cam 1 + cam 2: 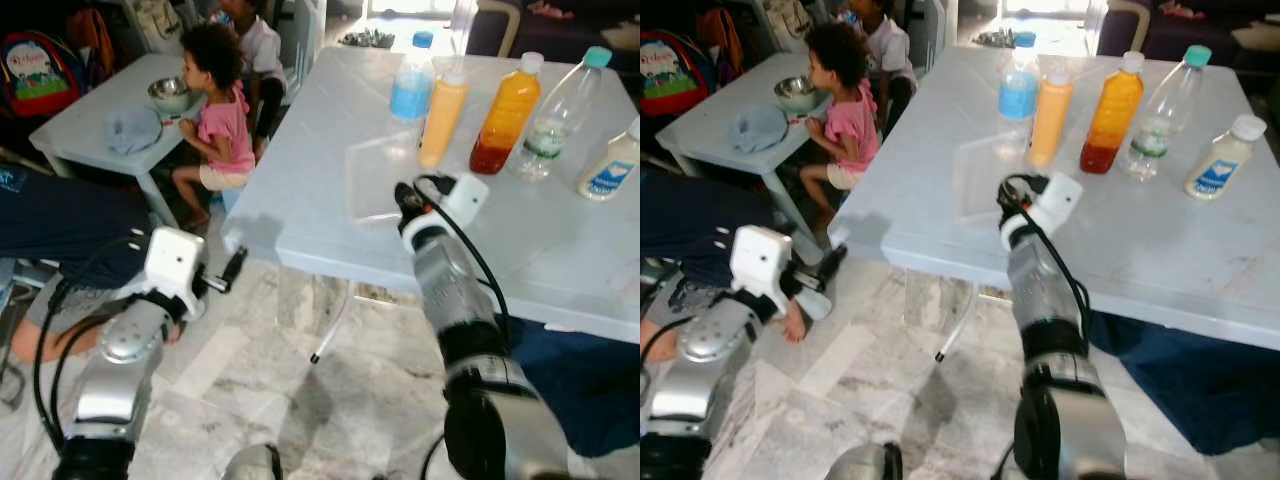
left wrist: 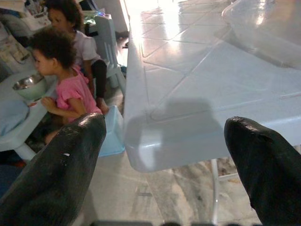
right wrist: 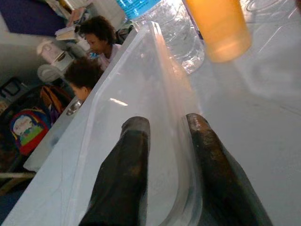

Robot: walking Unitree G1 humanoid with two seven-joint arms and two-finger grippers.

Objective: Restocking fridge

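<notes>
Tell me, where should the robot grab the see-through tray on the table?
Probably by its near rim, coming from the robot's side. The tray lies flat and open-topped, with bottles crowding its far edge. The right gripper already straddles that thin wall, one finger inside and one outside.

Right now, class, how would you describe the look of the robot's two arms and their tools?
Both arms are silver metal cylinders with black joints and looping black cables. Each wrist carries a white boxy camera housing. The left tool and right tool each have two long, rounded black fingers.
</notes>
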